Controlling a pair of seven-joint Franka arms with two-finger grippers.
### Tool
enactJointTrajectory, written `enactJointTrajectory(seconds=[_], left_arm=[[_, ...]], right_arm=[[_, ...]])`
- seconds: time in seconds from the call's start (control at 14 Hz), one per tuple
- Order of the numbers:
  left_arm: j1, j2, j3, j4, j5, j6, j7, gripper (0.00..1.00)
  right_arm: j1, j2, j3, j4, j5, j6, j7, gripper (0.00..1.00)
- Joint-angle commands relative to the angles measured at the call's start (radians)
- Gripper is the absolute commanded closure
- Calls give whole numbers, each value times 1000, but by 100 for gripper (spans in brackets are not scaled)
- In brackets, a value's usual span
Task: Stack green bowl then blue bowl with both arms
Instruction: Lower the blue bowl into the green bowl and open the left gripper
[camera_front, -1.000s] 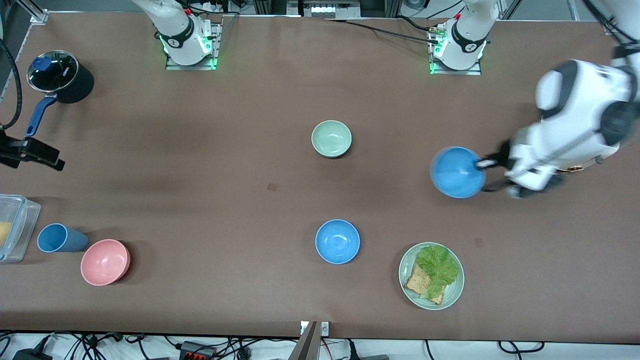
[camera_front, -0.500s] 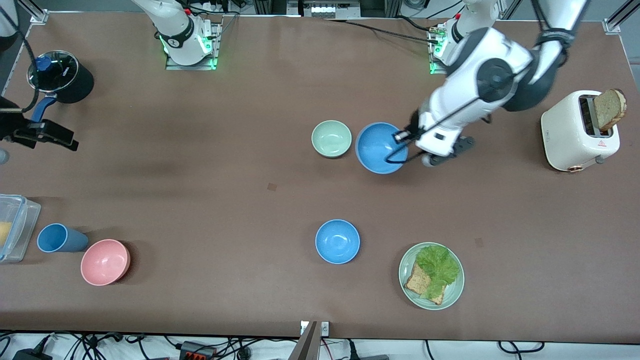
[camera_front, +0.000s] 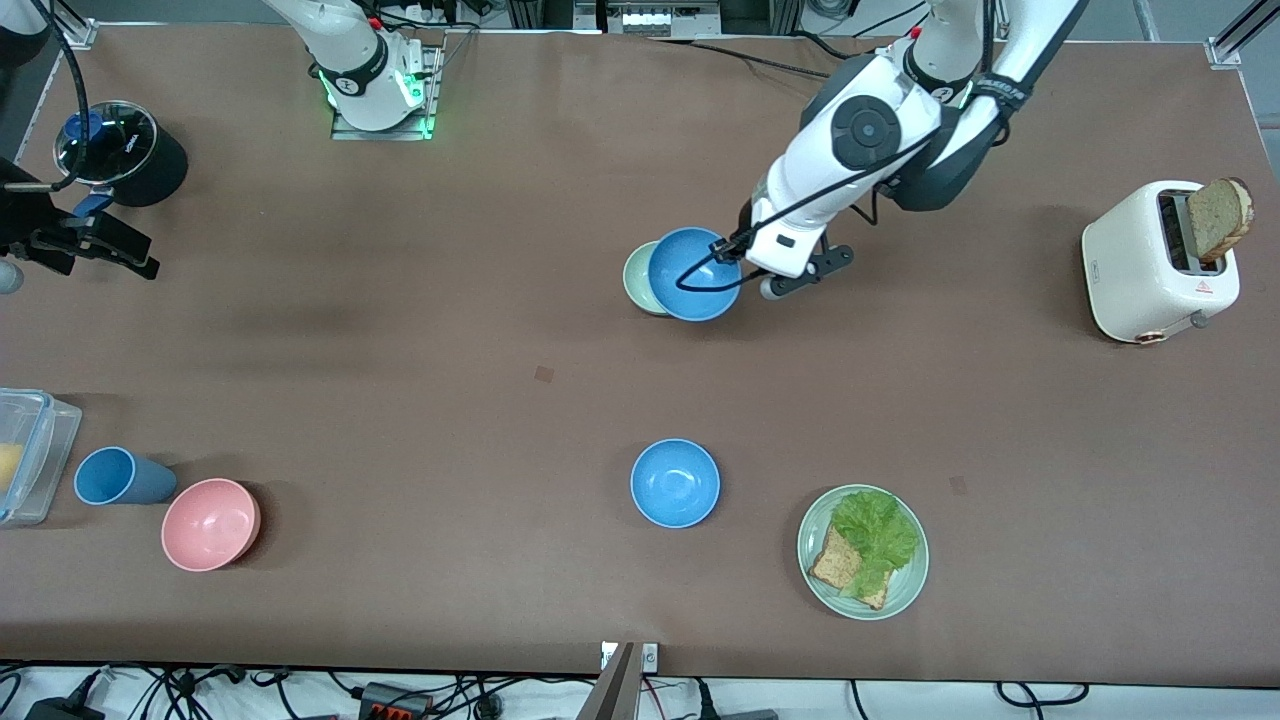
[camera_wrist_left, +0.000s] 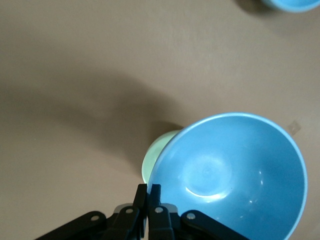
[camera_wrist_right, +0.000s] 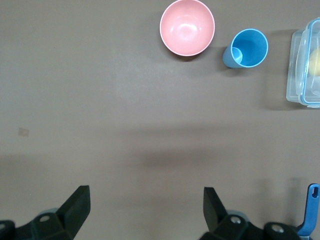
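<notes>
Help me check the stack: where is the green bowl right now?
In the front view, the green bowl sits mid-table, mostly covered by the blue bowl held over it by the left gripper.

Brown table (camera_front: 400, 380), cables along its edges.

Left gripper (camera_wrist_left: 148, 192) clamped on rim of blue bowl (camera_wrist_left: 235, 175), bowl tilted, over green bowl (camera_wrist_left: 152, 157); only green sliver shows. Second blue bowl (camera_wrist_left: 292, 5) at frame edge, on brown table (camera_wrist_left: 75, 75).
</notes>
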Motion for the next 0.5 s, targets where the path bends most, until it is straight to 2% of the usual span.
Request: enactJointTrajectory(seconds=[0.0,0.14,0.43], left_arm=[[-29,2,-3,-44,22,68,-32,100],[-32,6,-2,-84,44,127,-34,100],[-32,57,1,-89,122,135,-42,100]], right_arm=[[-14,-24,16,-27,-16,8,-39,0],[-14,-22,16,-28,-16,9,-38,0],[-14,-24,16,-31,-16,6,-21,0]])
